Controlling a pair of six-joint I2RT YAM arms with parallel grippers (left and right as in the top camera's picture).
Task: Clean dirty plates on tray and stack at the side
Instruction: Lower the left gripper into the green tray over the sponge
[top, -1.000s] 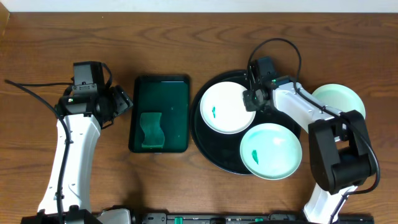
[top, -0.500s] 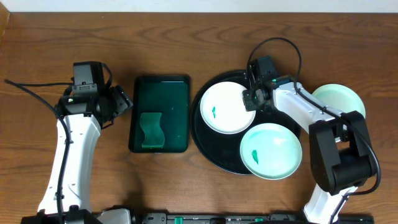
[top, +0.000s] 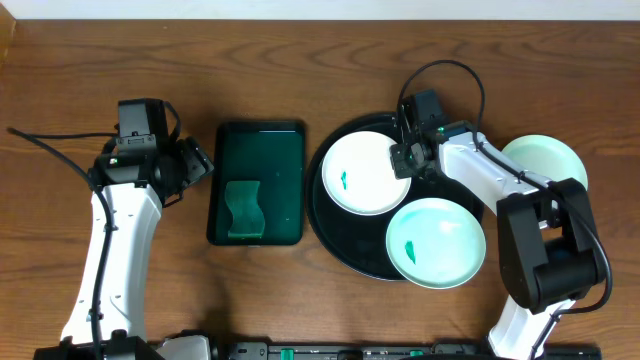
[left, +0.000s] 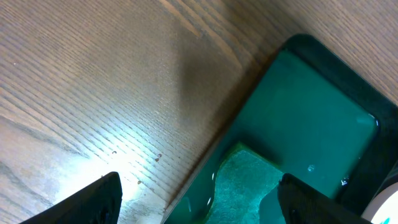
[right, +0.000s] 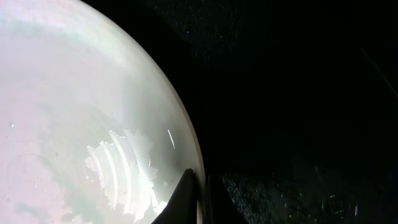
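Before me, left of centre on the brown wooden surface, lies a dark green rectangular tray. A green sponge rests inside it, toward its near left corner. The tray's far floor is bare and glossy.

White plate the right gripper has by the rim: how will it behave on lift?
Probably stiff: the white plate looks rigid and thin-rimmed. Pinched at one edge only by the right gripper, it will likely tilt or pivot in the grip. Its glossy surface suggests it may slip.
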